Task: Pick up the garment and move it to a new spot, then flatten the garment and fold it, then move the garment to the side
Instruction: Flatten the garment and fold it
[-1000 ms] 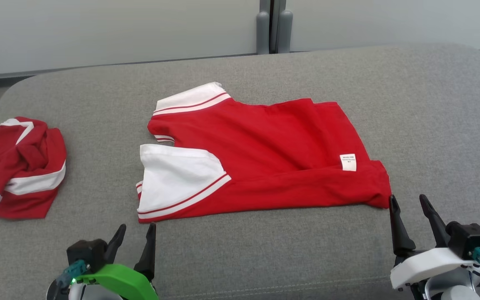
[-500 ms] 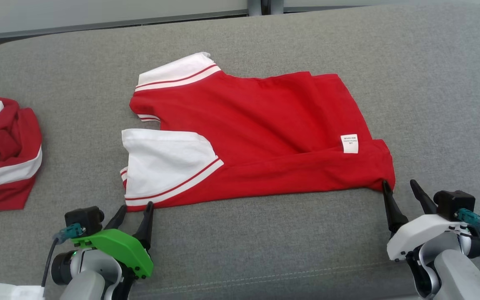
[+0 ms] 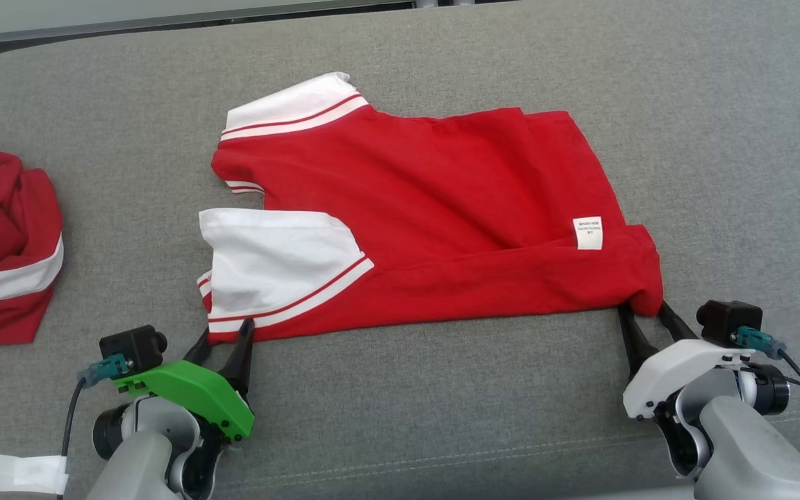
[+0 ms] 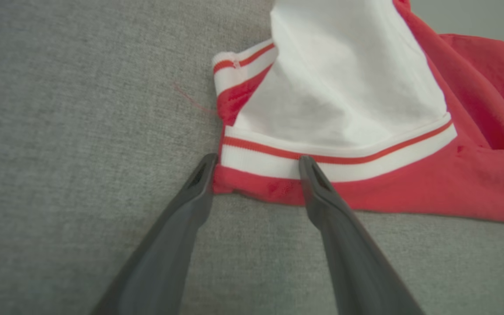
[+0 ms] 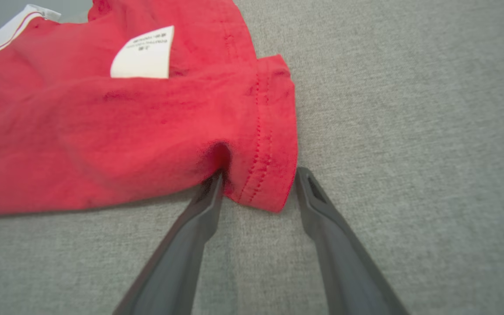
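The red garment [image 3: 442, 229] lies spread in the middle of the grey cushion [image 3: 719, 139]. The left gripper [image 3: 226, 330] and the right gripper [image 3: 643, 310] each stand open around one near corner, holding nothing yet, probably so that both corners can be lifted together.

1. My head has tipped down, and the whole view has slid with it. That shift is the camera, not the cloth.
2. My left gripper [image 3: 226, 332] [image 4: 257, 159] has pushed forward. Its spread fingers now straddle the striped near-left corner of the garment [image 3: 442, 208] [image 4: 409, 192].
3. My right gripper [image 3: 643, 310] [image 5: 260, 173] has come up to the near-right hem corner and now brackets it.
4. That corner has puckered against one finger.
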